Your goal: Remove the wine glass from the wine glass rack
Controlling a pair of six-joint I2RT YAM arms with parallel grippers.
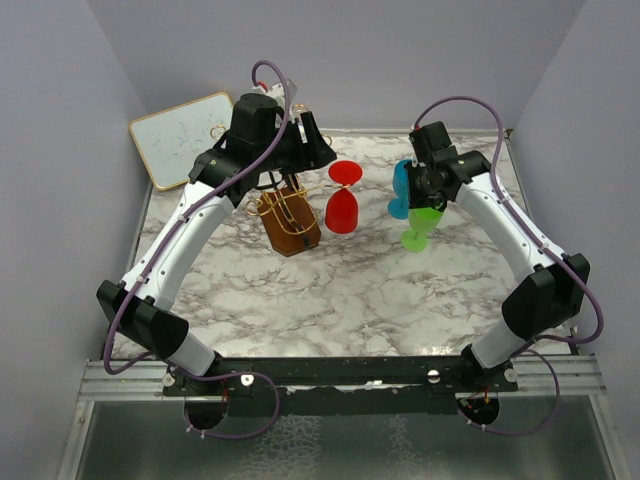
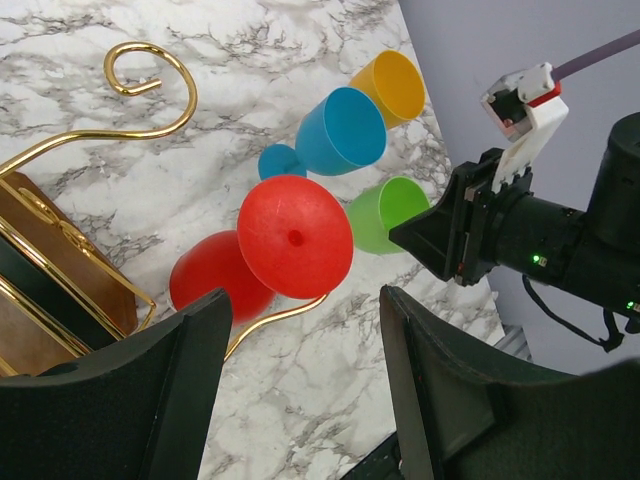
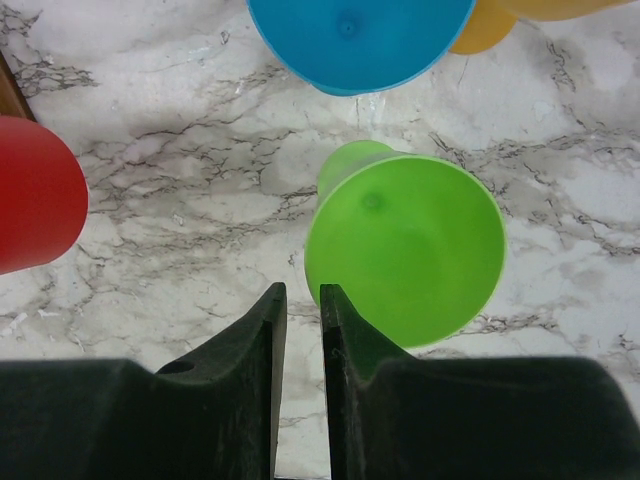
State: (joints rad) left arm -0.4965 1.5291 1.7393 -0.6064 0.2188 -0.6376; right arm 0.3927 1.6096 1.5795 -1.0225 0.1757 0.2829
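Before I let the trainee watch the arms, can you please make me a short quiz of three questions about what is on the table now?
1. True or false: the red wine glass hangs on a gold arm of the wine glass rack.
2. Which glass is nearest to the jaws of the right gripper? A. blue glass B. green glass C. yellow glass
3. How many coloured glasses does the left wrist view show?
Key: 1 true. 2 B. 3 four: the red one, the blue glass, the yellow glass and the green one.
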